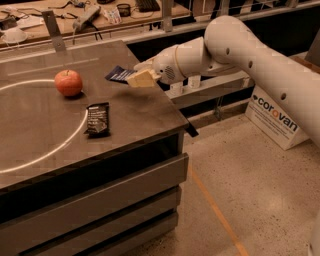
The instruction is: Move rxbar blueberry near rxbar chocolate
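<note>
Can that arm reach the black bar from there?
Probably yes: the gripper, holding the blue bar, hovers over the table, and the black bar lies uncovered nearby, the apple off to one side.

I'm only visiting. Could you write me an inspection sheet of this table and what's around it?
Surface: dark table with a curved white line.
Job's things: rxbar blueberry held above the table's far right; rxbar chocolate lying flat nearer the front, apart from it.
Clutter: apple, left of both bars.
Grippers: gripper above the table, jaws shut on the rxbar blueberry.
Cables: dark cords on the back bench.
Surroundings: corovan box on the floor; small bottles beyond the table.
</note>
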{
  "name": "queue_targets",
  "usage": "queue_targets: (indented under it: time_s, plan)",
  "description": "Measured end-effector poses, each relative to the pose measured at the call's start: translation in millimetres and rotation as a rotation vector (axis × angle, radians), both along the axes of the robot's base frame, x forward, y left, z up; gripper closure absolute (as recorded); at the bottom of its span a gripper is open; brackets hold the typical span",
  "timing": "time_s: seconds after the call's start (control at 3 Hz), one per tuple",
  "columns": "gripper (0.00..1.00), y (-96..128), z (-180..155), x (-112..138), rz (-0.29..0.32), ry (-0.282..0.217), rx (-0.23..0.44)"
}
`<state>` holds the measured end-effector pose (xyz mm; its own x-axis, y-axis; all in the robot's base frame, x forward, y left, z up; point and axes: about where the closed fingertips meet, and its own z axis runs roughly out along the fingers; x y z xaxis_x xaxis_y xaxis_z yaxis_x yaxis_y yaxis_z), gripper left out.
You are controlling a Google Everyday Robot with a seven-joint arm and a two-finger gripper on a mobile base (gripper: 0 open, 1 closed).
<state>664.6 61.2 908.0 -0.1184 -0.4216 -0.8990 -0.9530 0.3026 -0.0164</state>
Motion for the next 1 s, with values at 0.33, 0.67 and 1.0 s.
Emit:
queue_targets:
  time_s: [0.33,0.67,1.0]
  plan:
    - [1.00,17.2,-10.6,-23.5,0.042,0.018,0.006]
    - [0.82,26.9,-30.9,-41.3,0.018,0.083,0.008]
    - [0.58,29.3,-35.0,-43.1,0.024,0.089,0.004]
